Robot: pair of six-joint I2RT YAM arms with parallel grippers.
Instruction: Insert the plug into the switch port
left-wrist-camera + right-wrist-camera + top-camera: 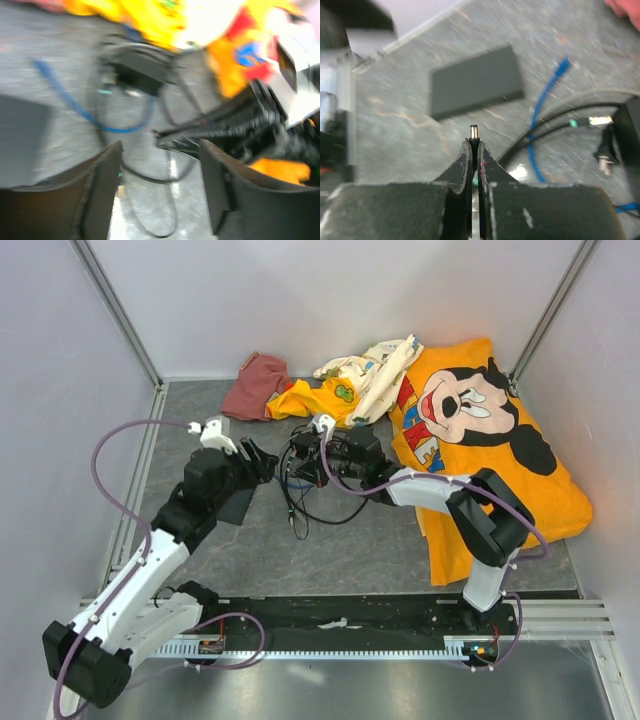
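The switch is a flat dark-grey box [475, 85] on the grey table, also in the top view [235, 505] by my left arm. The thin bright-blue cable [540, 115] lies loose to its right. Its small blue plug [562, 64] rests on the table, held by nothing. My right gripper [474, 145] is shut on a black barrel connector with a metal tip [474, 131], pointing at the switch's near edge and a little short of it. My left gripper [160, 190] is open and empty over a loop of black cable; the blue cable [75, 107] lies ahead of it.
A black power adapter [627, 130] and tangled black cables [300, 510] lie mid-table. A yellow Mickey shirt [480, 440], a maroon cloth [258, 385] and other clothes fill the back and right. White walls close in on three sides.
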